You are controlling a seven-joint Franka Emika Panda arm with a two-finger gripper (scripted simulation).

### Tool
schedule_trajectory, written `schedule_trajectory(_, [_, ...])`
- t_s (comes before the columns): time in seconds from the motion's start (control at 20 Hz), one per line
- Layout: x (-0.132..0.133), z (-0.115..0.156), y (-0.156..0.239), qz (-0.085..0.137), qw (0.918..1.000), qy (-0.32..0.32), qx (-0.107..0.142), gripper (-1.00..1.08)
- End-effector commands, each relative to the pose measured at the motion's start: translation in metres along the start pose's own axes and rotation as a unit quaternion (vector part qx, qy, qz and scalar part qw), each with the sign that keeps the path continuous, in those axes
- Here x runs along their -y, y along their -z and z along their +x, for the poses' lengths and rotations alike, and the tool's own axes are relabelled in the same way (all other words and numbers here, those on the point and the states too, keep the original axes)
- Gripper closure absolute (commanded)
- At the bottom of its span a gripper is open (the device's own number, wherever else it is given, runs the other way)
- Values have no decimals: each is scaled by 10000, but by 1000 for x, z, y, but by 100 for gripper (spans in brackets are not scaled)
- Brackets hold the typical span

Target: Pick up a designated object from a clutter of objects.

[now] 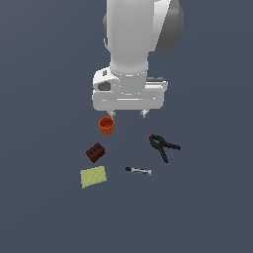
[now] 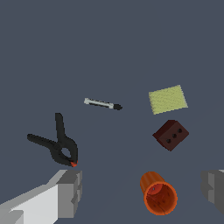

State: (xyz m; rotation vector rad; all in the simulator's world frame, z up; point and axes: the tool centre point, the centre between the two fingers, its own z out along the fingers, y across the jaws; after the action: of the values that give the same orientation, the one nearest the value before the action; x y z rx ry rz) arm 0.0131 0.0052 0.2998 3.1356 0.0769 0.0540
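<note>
The black clamp lies flat on the floor with its two handles splayed and a small red-orange tip. It is at the exterior view's right of the clutter. My gripper hangs open above the floor, behind the clutter, holding nothing. Its grey fingers stand wide apart. The clamp's tip lies close to one finger in the wrist view. The orange cup stands upright just below the gripper, near the finger at the exterior view's left.
A dark red brick and a yellow-green flat pad lie at the exterior view's left. A thin black-and-silver stick lies in front of the clamp. The floor is plain dark grey.
</note>
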Motion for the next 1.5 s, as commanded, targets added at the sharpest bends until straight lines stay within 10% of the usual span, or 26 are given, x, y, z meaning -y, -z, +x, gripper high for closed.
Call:
schedule_trajectory(0.0, [12,2,-18,-29,9997,233,19,-92])
schedule_trajectory(0.85, [147,-28,-188,-18,9644,2643,137,-92])
schedule_trajectory(1.45, [182,-52,-228,81,9456,3250,153,-92])
